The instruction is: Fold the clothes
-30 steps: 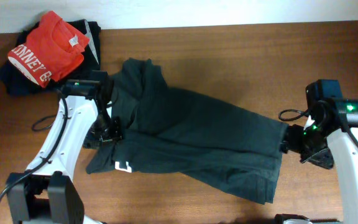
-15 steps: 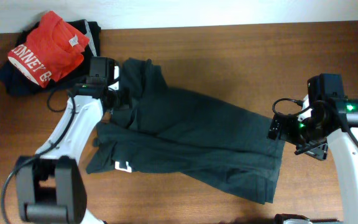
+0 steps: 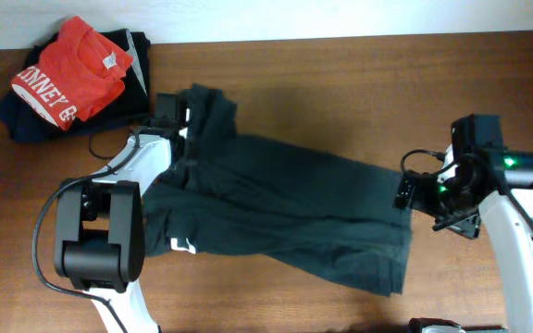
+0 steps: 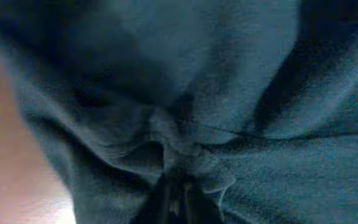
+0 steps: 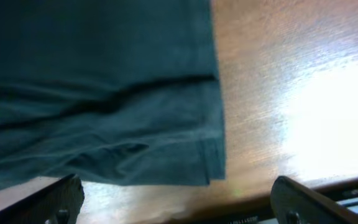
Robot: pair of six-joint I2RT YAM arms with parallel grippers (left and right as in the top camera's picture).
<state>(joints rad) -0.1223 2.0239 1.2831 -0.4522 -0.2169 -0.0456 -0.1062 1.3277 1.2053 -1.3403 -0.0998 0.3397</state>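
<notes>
Dark T-shirt [image 3: 285, 203] is sprawled across the middle of the table [image 3: 359, 74], running from the far-left side toward the near-right. Left tool [image 4: 176, 196] is pinched tight on a bunched bit at its far-left end. Right tool [image 5: 179, 202] hangs wide apart over the right hem, gripping nothing.

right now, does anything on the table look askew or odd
The dark T-shirt lies slanted across the table and rumpled, its far-left end bunched where the left claw pinches it. In the corner, the red T-shirt sits crooked on a dark pile of clothes. Nothing looks spilled or damaged.
</notes>
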